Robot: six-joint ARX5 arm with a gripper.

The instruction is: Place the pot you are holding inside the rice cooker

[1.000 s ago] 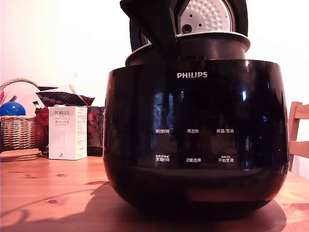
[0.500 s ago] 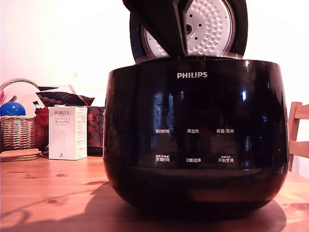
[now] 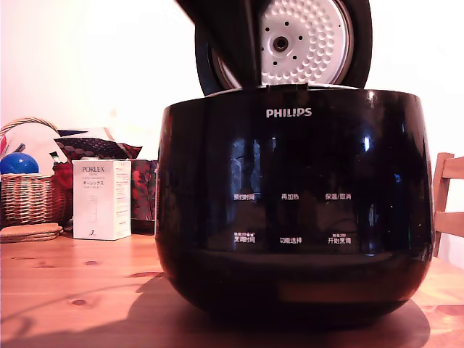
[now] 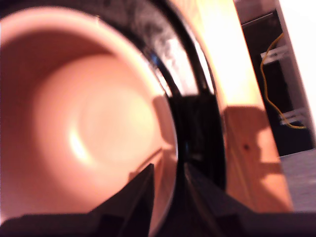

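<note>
Your gripper (image 4: pixel 168 173) has its jaws slightly apart astride the rim of the pot (image 4: pixel 84 123), seated inside the rice cooker (image 3: pixel 293 203). On the table (image 3: pixel 65 290), a white box (image 3: pixel 101 199) and basket (image 3: pixel 29 196) stand close together.

On my exterior feed the pale wall (image 3: pixel 94 51) behind the big glossy black rice cooker (image 3: pixel 293 206) is blown out white. The cooker's front carries specular glints and casts a soft shadow onto the wooden table (image 3: pixel 72 290). My wrist feed is motion-blurred, warm-tinted, with the pot's pinkish-lit round interior (image 4: pixel 94 123) soft.
</note>
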